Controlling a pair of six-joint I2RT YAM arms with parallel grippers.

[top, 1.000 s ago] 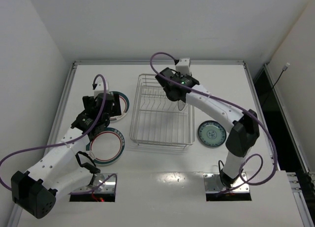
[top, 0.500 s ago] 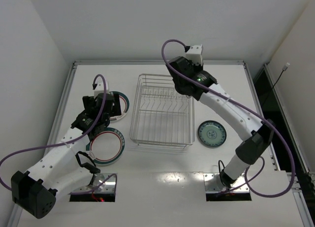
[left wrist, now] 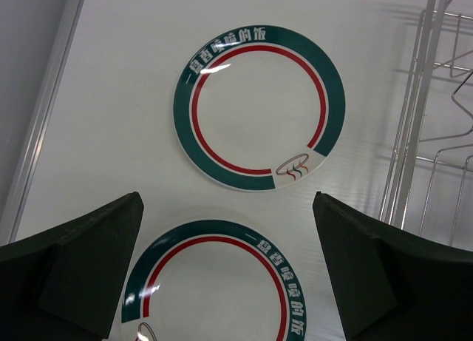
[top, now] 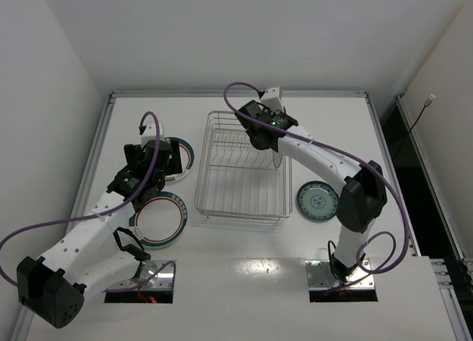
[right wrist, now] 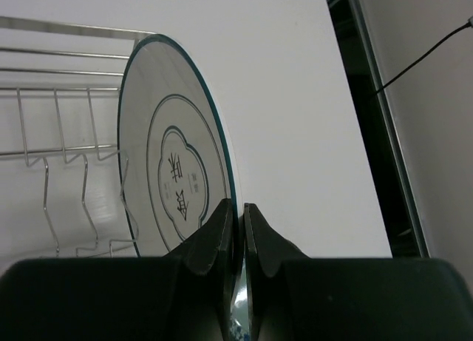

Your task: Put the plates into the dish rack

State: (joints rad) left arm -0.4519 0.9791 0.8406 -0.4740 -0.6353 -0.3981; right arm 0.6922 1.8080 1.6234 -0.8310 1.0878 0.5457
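Note:
My right gripper [top: 267,140] is shut on the rim of the white plate with a dark motif [right wrist: 174,171]. It holds the plate on edge over the right side of the silver wire dish rack [top: 201,186], whose prongs show in the right wrist view [right wrist: 44,163]. In the top view the plate [top: 276,159] is seen edge-on. My left gripper [left wrist: 228,208] is open and empty, hovering over two white plates with green rim bands: a far one [left wrist: 259,106] and a near one [left wrist: 214,289]. The teal-blue plate [top: 318,201] lies flat to the right of the rack.
The two green-rimmed plates [top: 159,221] lie left of the rack, whose left wall shows in the left wrist view [left wrist: 414,134]. A raised metal rail [top: 100,149] runs along the table's left edge. A dark gap [top: 395,134] lies beyond the right edge.
My right arm swung up and to the back right, then came back left and down over the rack's right side. My left arm has not moved.

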